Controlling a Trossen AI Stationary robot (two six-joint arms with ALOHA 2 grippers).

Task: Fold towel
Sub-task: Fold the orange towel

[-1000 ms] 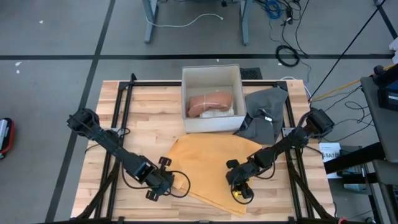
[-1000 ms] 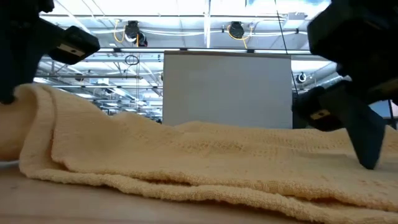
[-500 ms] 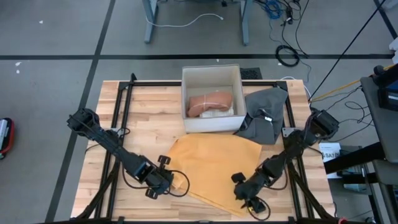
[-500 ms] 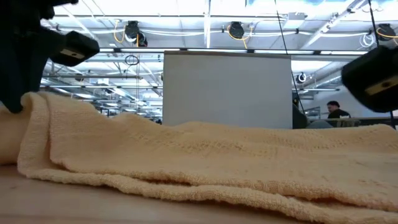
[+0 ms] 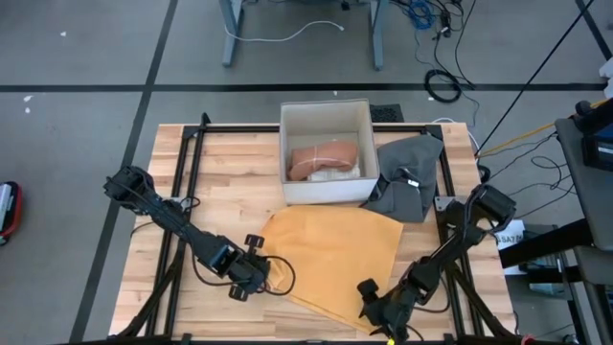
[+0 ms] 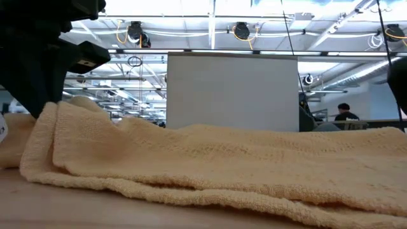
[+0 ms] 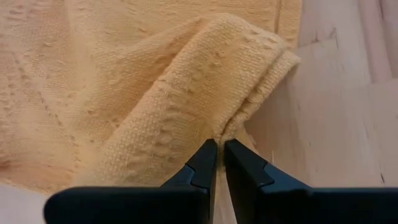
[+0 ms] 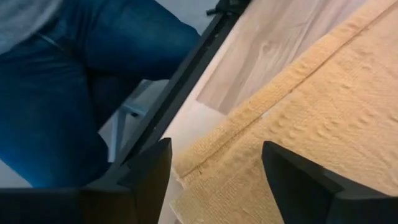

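Note:
A yellow towel (image 5: 330, 259) lies spread on the wooden table, reaching nearly to the near edge. My left gripper (image 5: 251, 278) is at the towel's left corner and is shut on it; the low view shows that corner bunched up (image 6: 57, 127) under the arm. My right gripper (image 5: 378, 311) stands open over the towel's near corner. In the right wrist view its fingers stand wide apart on either side of the hemmed edge (image 8: 249, 118), with nothing between them. My left gripper pinches a bunched fold at the towel's left corner (image 7: 231, 124) between its two fingertips. The fingers come steeply from above. The cloth there is doubled over, more than one layer. The fold stands raised a little while the rest of the towel lies on the table.
A white box (image 5: 326, 115) holding a pink cloth (image 5: 324, 158) stands at the far middle, a grey cloth (image 5: 407, 177) to its right. Black frame rails (image 5: 182, 211) run along the table's sides. A person's jeans-clad leg (image 8: 56, 81) shows beyond the near edge.
My right gripper has swung from the towel's middle toward the table's near edge and now stands over the towel's near corner. The towel lies much as before.

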